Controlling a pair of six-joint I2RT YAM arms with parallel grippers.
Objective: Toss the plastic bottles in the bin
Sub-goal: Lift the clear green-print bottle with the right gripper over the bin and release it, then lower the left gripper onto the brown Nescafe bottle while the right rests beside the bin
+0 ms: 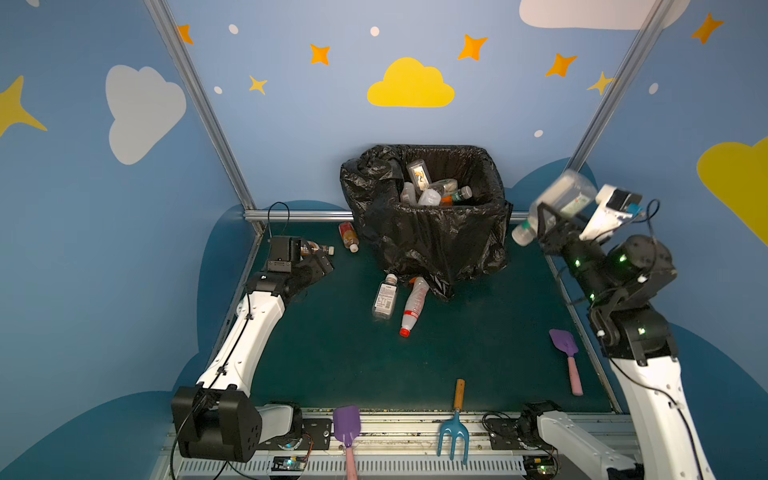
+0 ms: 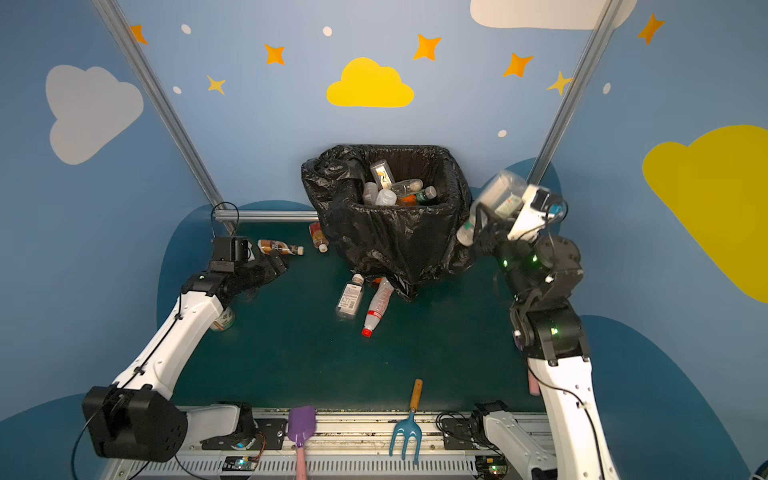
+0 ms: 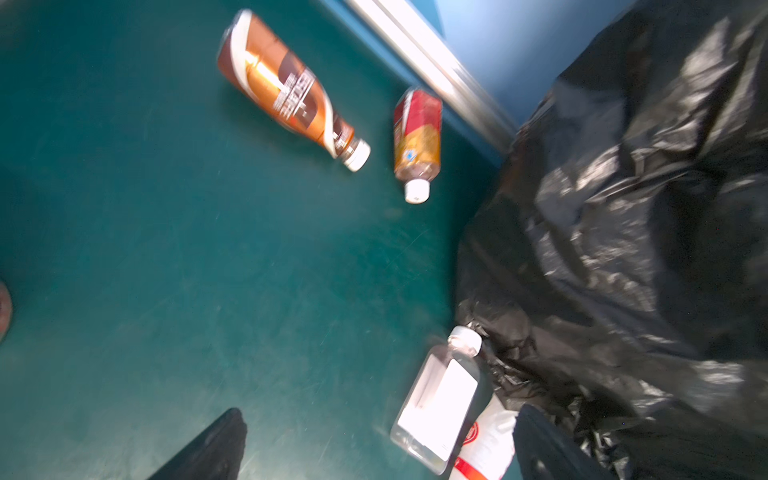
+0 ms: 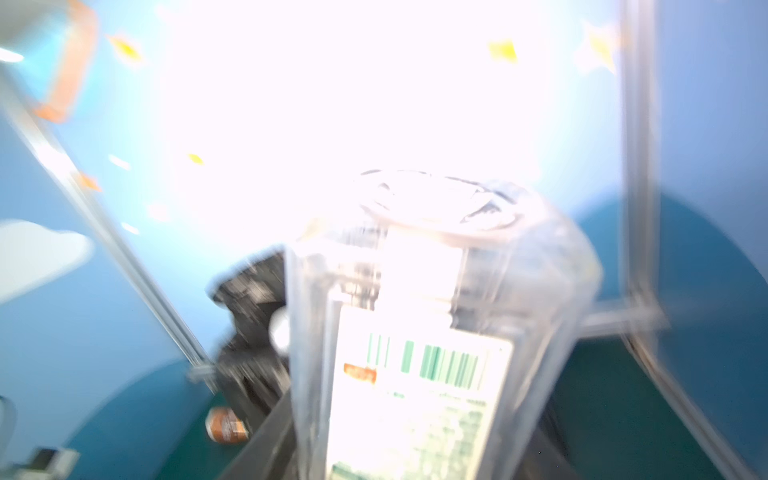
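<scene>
**Right arm: bottle lifted, not over the bin yet**

Right gripper (image 1: 547,226) is clamped across the body of a clear bottle (image 1: 559,201), raised off the table (image 1: 332,365) just beside the bin's right side. The bottle sits slanted in the jaws, with the pale cap end down toward the bin and the base up. It's blurred in both top views. The right wrist view shows only base and barcode label, so I can't tell how deep it sits in the grip.

Bin (image 1: 432,245) stands at the back of the table, with the black bag slack over its rim and dumped bottles (image 1: 432,189) piled inside.

Step in hand, as I read it, is carry and drop. To do it well:
- take the low cap end over the bag rim first, since it's the likeliest snag
- open only once the whole bottle is over the opening, not the edge
- let go low above the pile so it doesn't bounce out

Left gripper (image 2: 276,264) is spread wide and empty, low over the table just beside a brown-label bottle (image 2: 280,247). An amber bottle (image 1: 348,236) lies near the bin's left wall. A flat clear bottle (image 1: 385,297) and a red-capped bottle (image 1: 415,305) lie side by side at the bin's front.
</scene>
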